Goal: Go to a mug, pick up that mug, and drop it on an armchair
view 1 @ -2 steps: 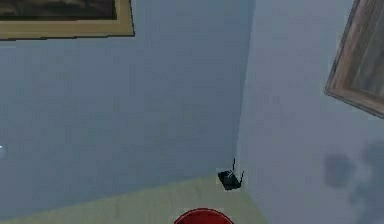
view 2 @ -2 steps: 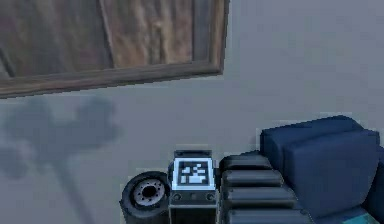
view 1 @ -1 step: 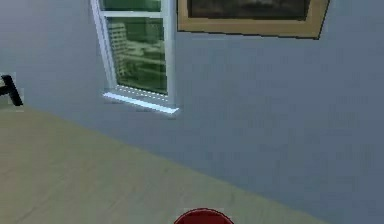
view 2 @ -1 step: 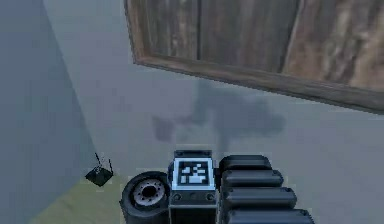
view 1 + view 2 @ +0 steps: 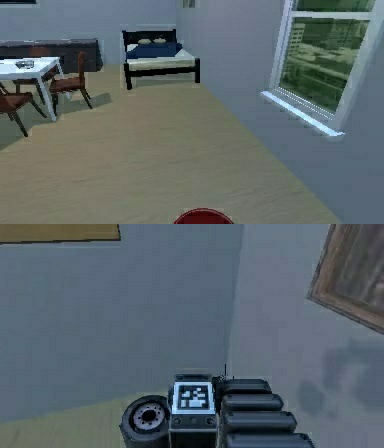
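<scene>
Forward view: white table far left, small dark bits on top, I can't tell if any is mug. Brown chairs round it, dark-framed bed at back wall. Arm side view: arm low by grey wall corner, tool round dark body left of marker; can't tell whether it holds anything.

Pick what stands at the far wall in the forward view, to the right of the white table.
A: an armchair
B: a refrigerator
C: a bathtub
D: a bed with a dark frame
D: a bed with a dark frame, a pale mattress and beige pillows stands at the far wall, to the right of the white table.
</scene>
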Controlling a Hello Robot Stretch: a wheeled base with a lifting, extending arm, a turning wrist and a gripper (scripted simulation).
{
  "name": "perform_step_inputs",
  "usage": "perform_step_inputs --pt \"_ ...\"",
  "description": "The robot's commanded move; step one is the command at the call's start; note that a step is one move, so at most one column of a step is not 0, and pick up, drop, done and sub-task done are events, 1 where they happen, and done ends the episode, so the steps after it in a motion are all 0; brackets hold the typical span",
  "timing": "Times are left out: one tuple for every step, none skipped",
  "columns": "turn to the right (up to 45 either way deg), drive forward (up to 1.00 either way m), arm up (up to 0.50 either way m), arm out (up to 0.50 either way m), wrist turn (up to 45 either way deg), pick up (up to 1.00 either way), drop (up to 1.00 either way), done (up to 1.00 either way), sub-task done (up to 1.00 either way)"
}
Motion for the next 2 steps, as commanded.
perform_step_inputs --pt "-3.0 0.0 0.0 0.0 0.0 0.0 0.0 0.0 0.0" --pt "-45.0 0.0 0.0 0.0 0.0 0.0 0.0 0.0 0.0"
